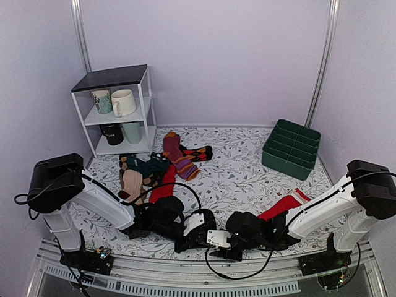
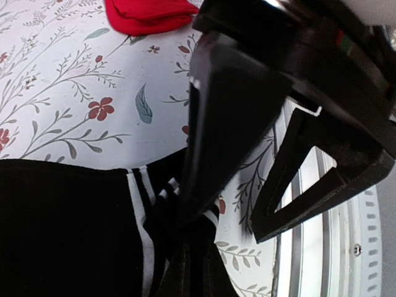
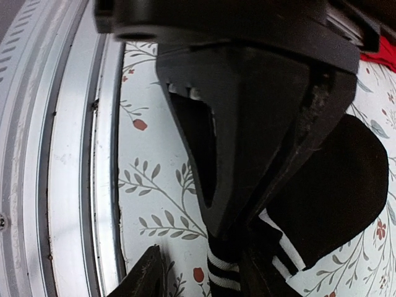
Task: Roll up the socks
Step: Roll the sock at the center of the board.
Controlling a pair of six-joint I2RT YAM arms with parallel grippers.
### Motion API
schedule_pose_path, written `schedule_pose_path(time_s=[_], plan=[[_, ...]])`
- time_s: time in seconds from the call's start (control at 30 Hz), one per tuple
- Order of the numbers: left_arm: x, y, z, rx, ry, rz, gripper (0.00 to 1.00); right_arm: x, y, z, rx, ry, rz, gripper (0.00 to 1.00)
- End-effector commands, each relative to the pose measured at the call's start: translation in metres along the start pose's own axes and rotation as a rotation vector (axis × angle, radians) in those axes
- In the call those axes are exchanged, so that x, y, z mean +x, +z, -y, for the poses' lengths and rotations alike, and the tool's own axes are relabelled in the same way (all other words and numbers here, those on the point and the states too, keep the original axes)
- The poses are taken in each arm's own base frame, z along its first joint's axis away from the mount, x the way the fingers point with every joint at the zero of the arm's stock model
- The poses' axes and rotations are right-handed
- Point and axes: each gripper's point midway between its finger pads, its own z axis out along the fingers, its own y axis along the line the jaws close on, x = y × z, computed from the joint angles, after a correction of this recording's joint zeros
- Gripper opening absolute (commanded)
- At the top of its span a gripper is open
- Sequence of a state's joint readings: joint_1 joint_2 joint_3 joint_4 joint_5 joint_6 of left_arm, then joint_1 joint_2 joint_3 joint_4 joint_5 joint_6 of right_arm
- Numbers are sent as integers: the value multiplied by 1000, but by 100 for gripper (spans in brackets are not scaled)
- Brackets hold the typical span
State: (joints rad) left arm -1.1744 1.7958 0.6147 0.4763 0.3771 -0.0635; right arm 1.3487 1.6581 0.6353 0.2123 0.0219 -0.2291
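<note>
Both grippers work the black socks at the table's near edge.

In the overhead view the two arms meet low at the bottom centre of the frame. The left gripper (image 2: 185,219) is pinched tight on the white-striped cuff of the socks (image 2: 62,229), probably to anchor that end while the fabric is turned. The right gripper (image 3: 198,253) has its jaws part-way apart with the other striped cuff lying between them. I cannot tell whether it truly grips. The socks lie flat on the floral tablecloth (image 2: 55,93), just beside the metal rail (image 3: 68,185), with a red sock (image 2: 148,15) at the upper edge of the left wrist view. I can read no brand or writing anywhere.
</note>
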Motion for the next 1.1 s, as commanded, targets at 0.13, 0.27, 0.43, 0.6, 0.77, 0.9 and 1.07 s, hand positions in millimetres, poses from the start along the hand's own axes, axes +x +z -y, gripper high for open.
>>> schedule_pose_path(time_s=[0.13,0.27,0.43,0.6,0.77,0.9,1.07], plan=[[70,0,-2,-3,-82,-220,0,35,5,-2,1,53,-107,48],[70,-1,-2,-4,-83,-221,0,45,9,-8,-39,90,-138,42],[70,-1,-2,-2,-81,-219,0,60,15,-18,-97,178,-187,27],[67,-2,-1,-3,-72,-214,0,70,18,-25,-117,282,-224,10],[54,-6,-8,-49,-35,-181,9,75,16,-27,-134,390,-237,0],[26,-18,-22,-155,42,-98,32,77,14,-29,-167,469,-248,0],[-2,-52,-35,-314,129,21,44,75,11,-27,-227,565,-262,0]])
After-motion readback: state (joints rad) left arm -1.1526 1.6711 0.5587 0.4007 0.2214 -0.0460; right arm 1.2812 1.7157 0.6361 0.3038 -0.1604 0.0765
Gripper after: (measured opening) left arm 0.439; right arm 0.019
